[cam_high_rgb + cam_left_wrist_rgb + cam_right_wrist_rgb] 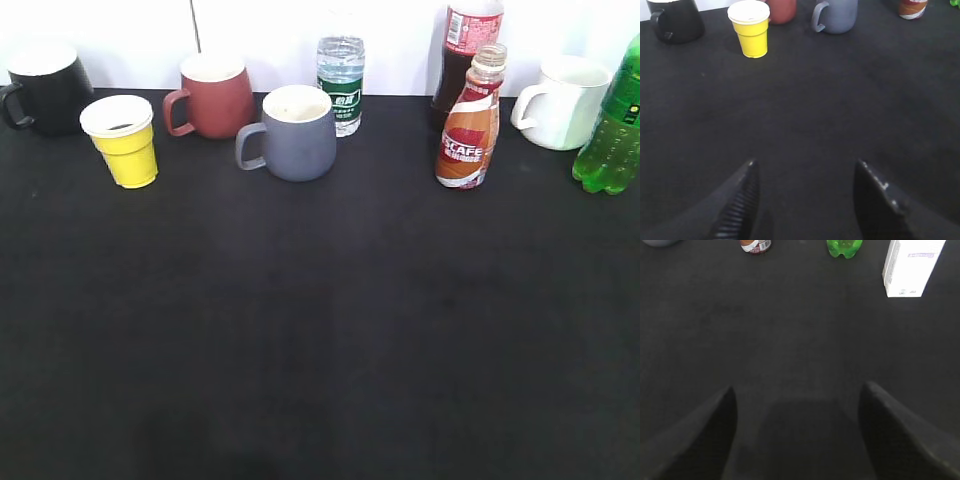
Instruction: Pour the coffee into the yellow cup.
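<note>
The coffee bottle (470,122) stands upright and uncapped at the back right of the black table; its base shows at the top of the left wrist view (912,8) and of the right wrist view (755,245). The yellow cup (122,141) stands upright at the back left, also in the left wrist view (751,28); a little dark liquid shows inside it. My left gripper (805,162) is open and empty, well in front of the cup. My right gripper (799,386) is open and empty, well in front of the bottle. Neither gripper shows in the exterior view.
Along the back stand a black mug (45,88), a red mug (212,95), a grey mug (295,132), a water bottle (341,82), a cola bottle (462,55), a white mug (560,100) and a green soda bottle (612,130). A white carton (910,266) stands at the right.
</note>
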